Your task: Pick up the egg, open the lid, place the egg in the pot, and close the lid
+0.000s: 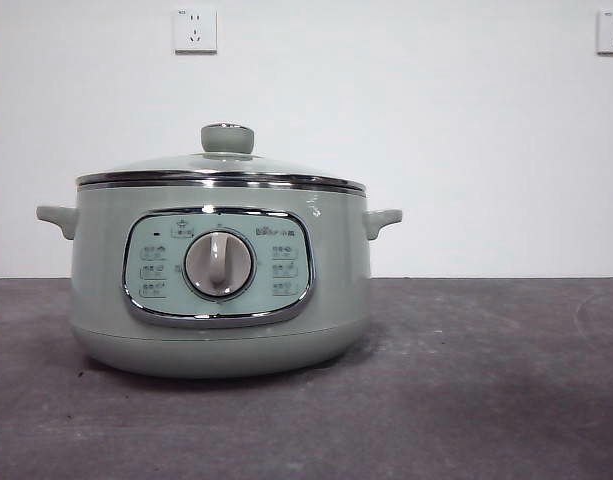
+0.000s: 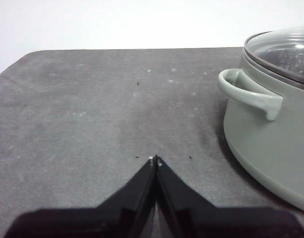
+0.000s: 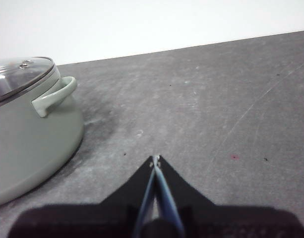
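Left gripper (image 2: 155,159) and right gripper (image 3: 155,158) both pressed together, empty, over bare table (image 1: 486,380). Only front view shows pot (image 1: 219,290) dial (image 1: 219,264); lid (image 1: 221,165) on. Egg unseen.

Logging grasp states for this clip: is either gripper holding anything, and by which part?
Nothing is held. The left gripper and right gripper are both shut on nothing, apart from the pot.

The pot (image 1: 221,300) stands on the grey table (image 1: 486,380).
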